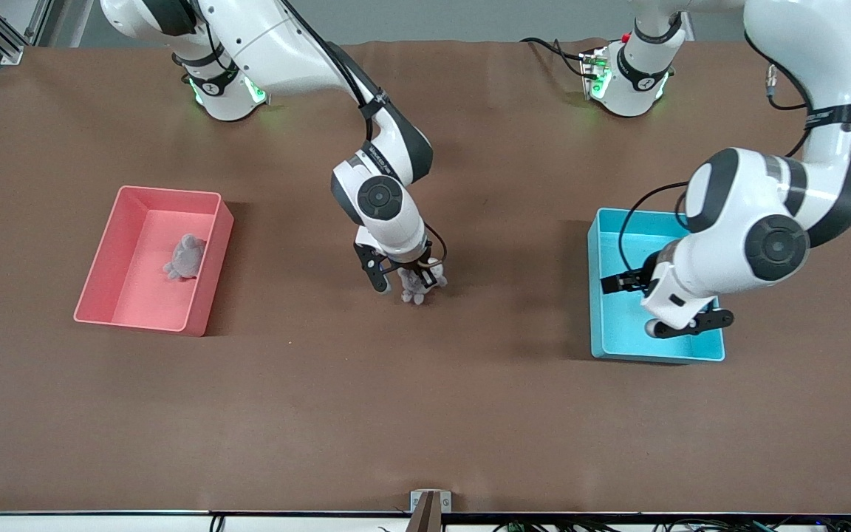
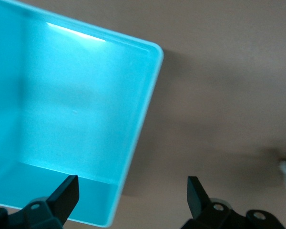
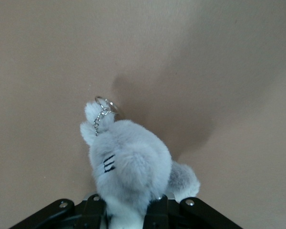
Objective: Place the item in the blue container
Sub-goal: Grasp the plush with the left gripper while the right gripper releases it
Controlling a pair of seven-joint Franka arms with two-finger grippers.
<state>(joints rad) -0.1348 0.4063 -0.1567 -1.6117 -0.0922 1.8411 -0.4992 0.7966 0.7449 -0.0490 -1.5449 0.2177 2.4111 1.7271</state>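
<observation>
The right gripper (image 1: 412,279) is pinching a small grey plush toy (image 1: 416,287), its fingers pressed into the fur on both sides; in the right wrist view the toy (image 3: 128,171) is sitting between the fingers (image 3: 93,210) with its key ring (image 3: 105,104) pointing away from the wrist, and the gripper is hanging over the bare brown table (image 1: 425,414) at mid-table, between the two bins. The carry step appears to be in hand: the toy is gripped but not yet in the blue container (image 1: 621,325), which is standing toward the left arm's end of the table, well apart from the toy. The next move is calling for letting go of the toy right here, at mid-table. The left gripper (image 1: 680,316) is moving over the blue container with its fingers (image 2: 66,193) spread wide and holding nothing. Toward the right arm's end, a pink bin (image 1: 207,255) is holding a second grey plush toy (image 1: 186,257)
</observation>
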